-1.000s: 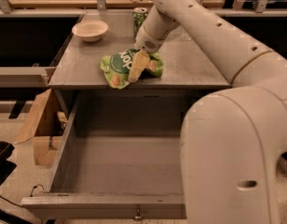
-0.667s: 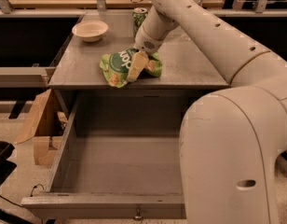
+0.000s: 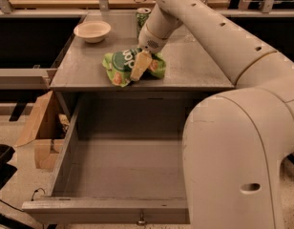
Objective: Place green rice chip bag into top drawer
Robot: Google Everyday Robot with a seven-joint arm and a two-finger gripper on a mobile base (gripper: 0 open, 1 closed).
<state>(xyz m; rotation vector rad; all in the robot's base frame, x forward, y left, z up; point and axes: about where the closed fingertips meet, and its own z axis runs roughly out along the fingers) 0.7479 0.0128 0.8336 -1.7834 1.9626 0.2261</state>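
One green rice chip bag point(image 3: 119, 64) lies crumpled near the tabletop's point(image 3: 197, 70) front edge, pinched by the single end effector point(image 3: 137, 71), one pale finger point(image 3: 140, 65) crossing its face. One bowl point(image 3: 92, 31) sits at the bag's 10 o'clock and one green can point(image 3: 143, 17) at 12 o'clock (partly behind the arm). One top drawer point(image 3: 104, 211) stands pulled out at 6 o'clock, below the tabletop.

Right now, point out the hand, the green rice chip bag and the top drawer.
hand point(image 3: 136, 73): camera view, its tip, at the bag.
green rice chip bag point(image 3: 119, 62): camera view, dark round logo.
top drawer point(image 3: 104, 211): camera view, front panel.
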